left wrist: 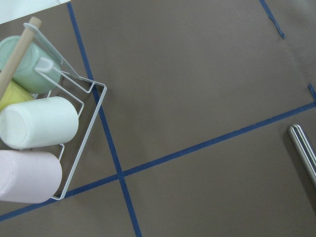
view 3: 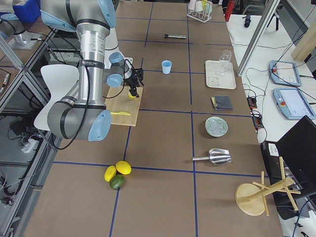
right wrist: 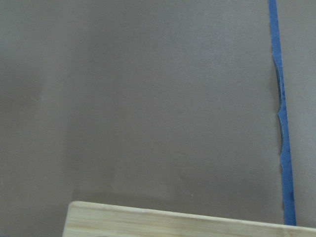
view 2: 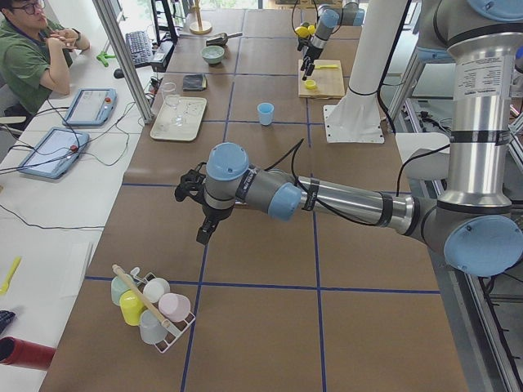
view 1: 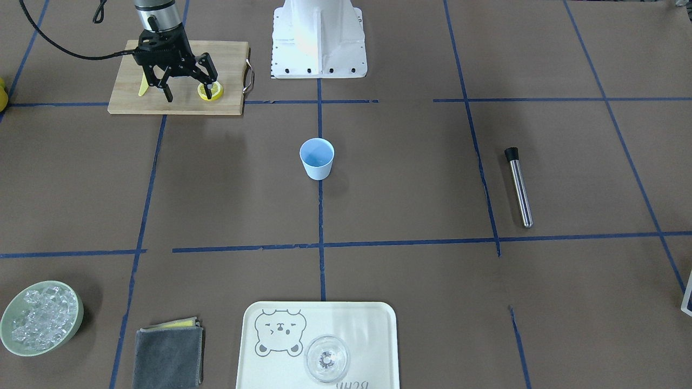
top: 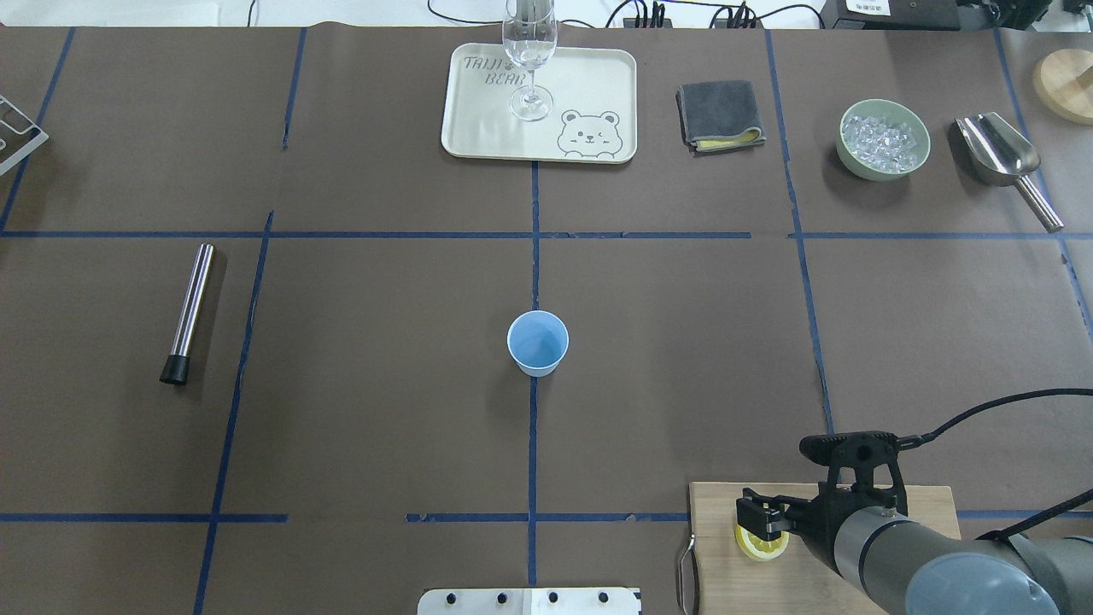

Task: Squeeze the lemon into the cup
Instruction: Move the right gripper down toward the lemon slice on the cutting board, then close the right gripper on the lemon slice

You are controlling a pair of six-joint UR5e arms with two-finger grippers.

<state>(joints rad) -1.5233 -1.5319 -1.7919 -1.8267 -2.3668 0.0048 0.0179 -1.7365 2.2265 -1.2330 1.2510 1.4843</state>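
Right end effector (view 1: 188, 93) hangs spread over lemon (view 1: 210, 91) lying cut face up.

Robotics lab, tape-gridded table (view 1: 411, 178), operator's desk (view 2: 41, 214)

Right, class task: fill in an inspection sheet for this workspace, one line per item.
Surface: brown table, blue tape grid.
Job's things: lemon on cutting board; cup upright mid-table, apart from it.
Clutter: tray with glass, cloth, ice bowl, metal bar.
Grippers: right gripper at the lemon, jaws open; left gripper over the table, jaws open.
Cables: black cable off the right wrist.
Surroundings: seated person at a side desk.
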